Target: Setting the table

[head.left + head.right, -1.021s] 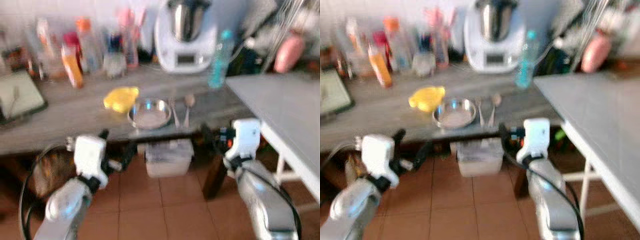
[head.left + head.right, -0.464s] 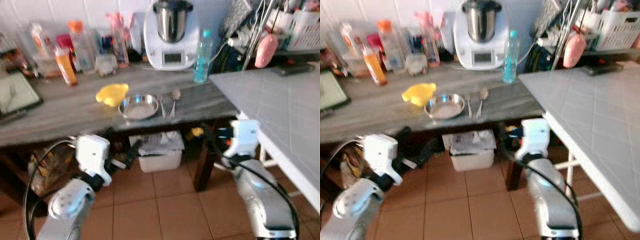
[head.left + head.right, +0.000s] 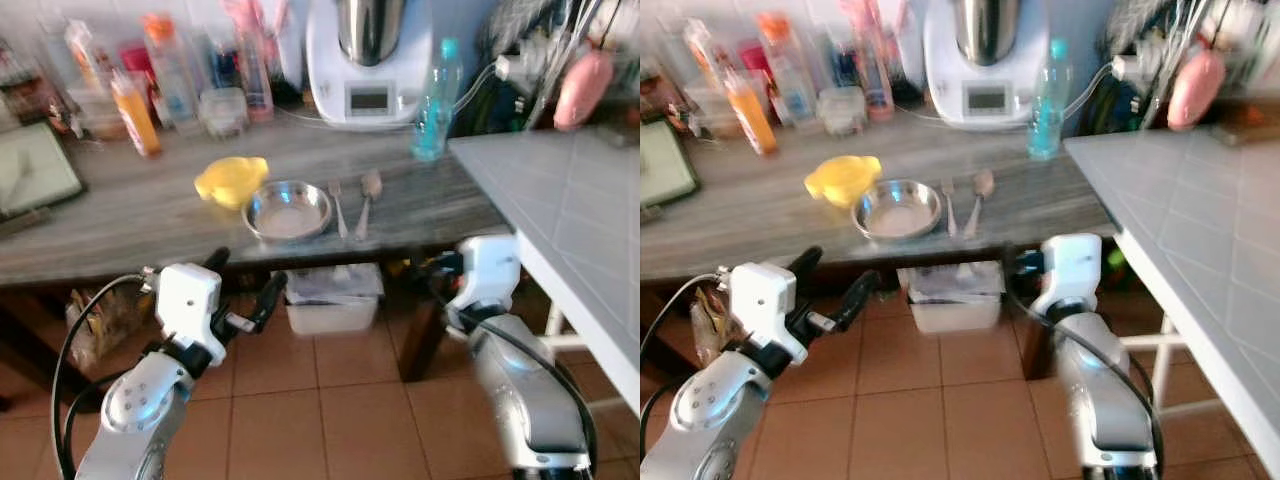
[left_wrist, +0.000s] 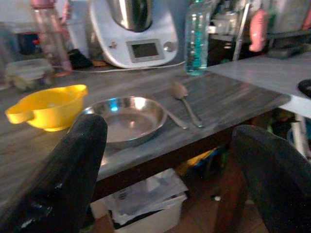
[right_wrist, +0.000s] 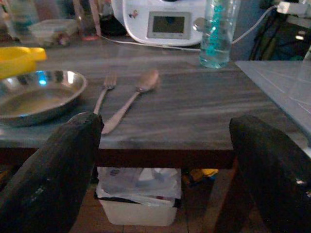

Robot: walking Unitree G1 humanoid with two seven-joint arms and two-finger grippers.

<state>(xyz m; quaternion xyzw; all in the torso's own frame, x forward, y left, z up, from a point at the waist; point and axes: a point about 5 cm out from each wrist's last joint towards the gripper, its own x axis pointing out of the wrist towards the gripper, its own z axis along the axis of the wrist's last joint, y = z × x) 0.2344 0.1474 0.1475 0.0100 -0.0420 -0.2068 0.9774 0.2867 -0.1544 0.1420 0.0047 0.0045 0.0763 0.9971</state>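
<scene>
From the head camera I see the round steel plate on the grey wooden counter, a metal fork and metal spoon just beside it, a yellow plastic bowl touching its far rim. Both grippers are held in front of the counter edge, above its height.

Left wrist: my left gripper has its fingers wide apart, holding nothing.

Right wrist: my right gripper is likewise spread, facing the fork and spoon.

We see two rounded silver forearms, each ending in a boxy white wrist housing. A black cable loops beside each arm. The left gripper and right gripper both have two long, matte black, blunt-tipped fingers.
</scene>
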